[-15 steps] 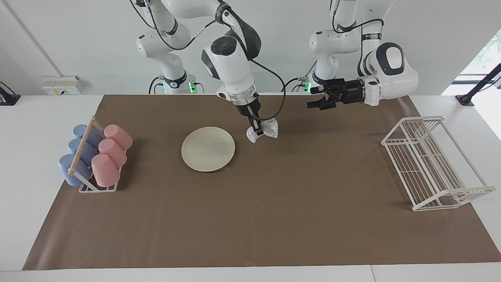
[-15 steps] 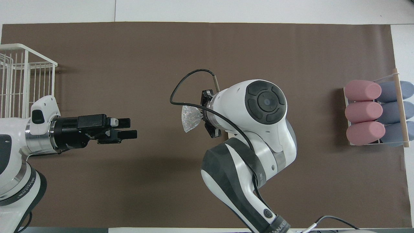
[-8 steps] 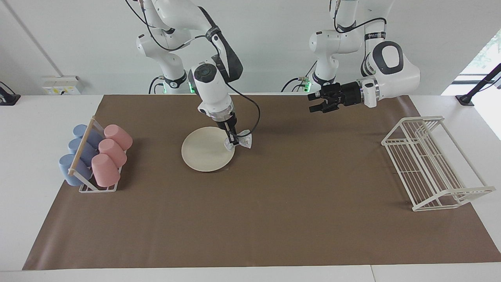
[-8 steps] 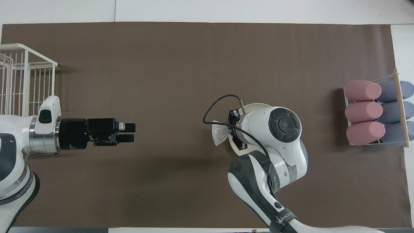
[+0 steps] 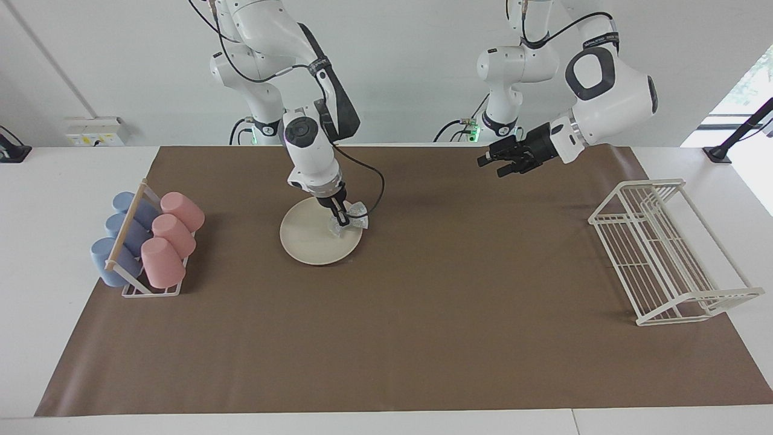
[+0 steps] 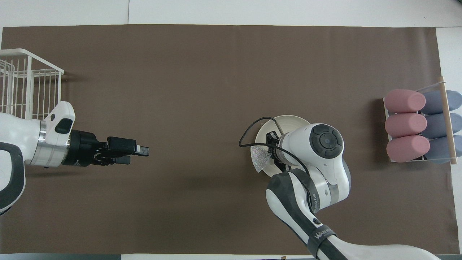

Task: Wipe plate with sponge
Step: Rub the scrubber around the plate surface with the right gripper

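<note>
The cream plate (image 5: 311,238) lies on the brown mat toward the right arm's end; in the overhead view only part of its rim (image 6: 285,121) shows beside the arm. My right gripper (image 5: 342,219) points down and is shut on the silvery mesh sponge (image 5: 356,221). It holds the sponge low over the plate's rim on the side toward the left arm, and I cannot tell whether the two touch. The sponge (image 6: 260,161) sticks out past the rim in the overhead view. My left gripper (image 5: 492,167) is open and empty in the air over the mat, well apart from the plate.
A rack with pink and blue cups (image 5: 148,238) stands at the right arm's end of the table. A white wire dish rack (image 5: 664,254) stands at the left arm's end. The brown mat (image 5: 423,338) covers most of the table.
My right gripper has carried the sponge from over the mat beside the plate to the plate's rim and come lower. My left gripper has come lower and turned.
</note>
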Robot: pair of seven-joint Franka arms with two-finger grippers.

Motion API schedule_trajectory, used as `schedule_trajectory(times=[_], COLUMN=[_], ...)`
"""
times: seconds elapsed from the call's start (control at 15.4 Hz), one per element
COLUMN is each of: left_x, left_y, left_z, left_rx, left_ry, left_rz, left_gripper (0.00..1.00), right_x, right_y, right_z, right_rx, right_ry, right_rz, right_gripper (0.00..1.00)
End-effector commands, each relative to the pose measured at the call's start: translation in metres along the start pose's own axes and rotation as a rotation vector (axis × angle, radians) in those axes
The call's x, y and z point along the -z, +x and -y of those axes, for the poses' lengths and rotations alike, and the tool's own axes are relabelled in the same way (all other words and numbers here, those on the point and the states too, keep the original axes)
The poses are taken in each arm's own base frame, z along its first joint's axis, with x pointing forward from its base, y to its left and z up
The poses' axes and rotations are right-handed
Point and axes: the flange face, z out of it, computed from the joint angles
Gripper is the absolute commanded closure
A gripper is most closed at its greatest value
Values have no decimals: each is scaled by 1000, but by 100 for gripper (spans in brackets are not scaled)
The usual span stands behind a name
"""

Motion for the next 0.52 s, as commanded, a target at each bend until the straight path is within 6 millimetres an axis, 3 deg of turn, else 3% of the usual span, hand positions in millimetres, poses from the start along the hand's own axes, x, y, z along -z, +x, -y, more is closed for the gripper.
schedule_trajectory(times=[0.0, 0.45], left_x=[7, 11], left_y=[1, 3], left_z=[-5, 4], left_rx=[7, -3], left_ry=[136, 206], left_rz=[-39, -54], left_gripper=[0, 0], right_x=[-2, -8], right_y=[25, 72], right_z=[-7, -19], right_rx=[58, 177], right_ry=[11, -5], right_rz=[-1, -3], right_gripper=[100, 100])
